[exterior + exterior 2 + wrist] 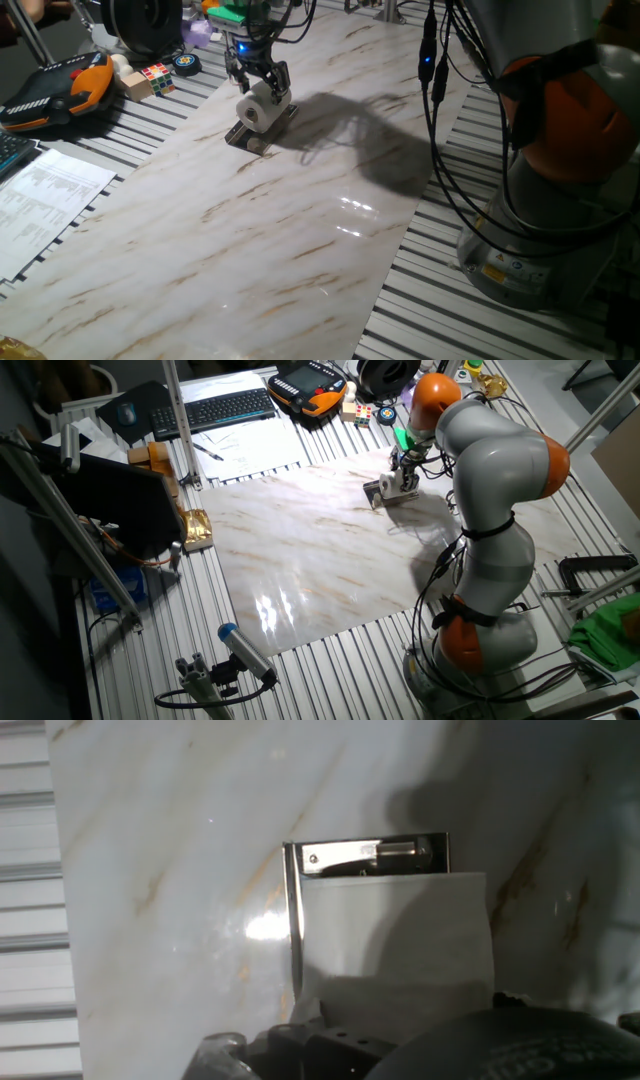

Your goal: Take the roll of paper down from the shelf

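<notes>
Marble-pattern tabletop (250, 230), cluttered workbench behind it. My gripper (262, 88) was at the far end of the board, near its far-left corner in one fixed view, fingers straddling the roll of paper (261, 110). Couldn't tell whether they were clamped on the roll; I couldn't confirm pad contact: the hand view showed only the white roll (400, 945) filling the lower half, with the fingertips out of focus at the bottom edge.

Roll lay on its side, hollow core facing that fixed camera, sitting on or barely above the shelf (250, 135). Couldn't tell if it had cleared. Shelf: low dark rack flat on the board, its thin metal frame (365, 850) visible past the roll's far end in the hand view. The other fixed view showed the same cluster (392, 485) at the far edge of the board, arm folded over it.

Judgement: make sure the roll is gripped before any lifting.
- Squeeze gently; soft paper over a hollow core will crush.
- Go straight up before any sideways move, so the roll doesn't snag the frame and drag the rack.
- Rack looked light and unfixed; watch that it stays flat.
- Set down on bare board well apart from the shelf, axis level so it doesn't roll.

Beyond the board's far-left corner: Rubik's cube (158, 76), teach pendant (60, 90), printed sheets (45, 200).
</notes>
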Robot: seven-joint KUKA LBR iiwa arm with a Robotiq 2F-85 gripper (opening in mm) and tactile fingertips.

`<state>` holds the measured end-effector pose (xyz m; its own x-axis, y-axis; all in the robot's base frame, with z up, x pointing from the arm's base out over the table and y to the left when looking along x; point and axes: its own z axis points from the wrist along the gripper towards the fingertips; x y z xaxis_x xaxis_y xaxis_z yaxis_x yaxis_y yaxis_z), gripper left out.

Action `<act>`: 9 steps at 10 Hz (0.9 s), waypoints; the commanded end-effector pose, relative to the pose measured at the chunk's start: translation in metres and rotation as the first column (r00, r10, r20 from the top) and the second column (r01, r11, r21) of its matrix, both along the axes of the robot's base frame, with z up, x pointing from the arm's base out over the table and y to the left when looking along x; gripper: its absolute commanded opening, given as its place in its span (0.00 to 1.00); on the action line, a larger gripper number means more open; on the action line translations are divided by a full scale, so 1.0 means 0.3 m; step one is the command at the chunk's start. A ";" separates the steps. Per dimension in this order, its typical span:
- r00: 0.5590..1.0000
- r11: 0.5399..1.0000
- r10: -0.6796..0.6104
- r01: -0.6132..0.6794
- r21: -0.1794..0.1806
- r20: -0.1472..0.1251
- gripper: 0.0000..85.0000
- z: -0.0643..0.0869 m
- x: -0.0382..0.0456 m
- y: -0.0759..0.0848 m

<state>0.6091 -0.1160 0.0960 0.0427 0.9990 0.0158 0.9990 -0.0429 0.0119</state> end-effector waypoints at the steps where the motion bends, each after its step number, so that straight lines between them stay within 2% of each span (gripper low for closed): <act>1: 1.000 1.000 0.000 0.000 -0.003 -0.001 0.96 -0.003 0.001 0.001; 3: 1.000 1.000 0.000 0.000 0.002 -0.001 0.93 -0.012 0.000 -0.003; 4: 1.000 1.000 0.000 0.000 0.005 -0.001 0.86 -0.013 0.000 -0.004; 7: 1.000 1.000 0.019 -0.019 -0.002 -0.001 0.52 0.006 -0.004 -0.003; 9: 1.000 1.000 0.026 -0.026 -0.013 0.009 0.37 0.017 -0.003 0.002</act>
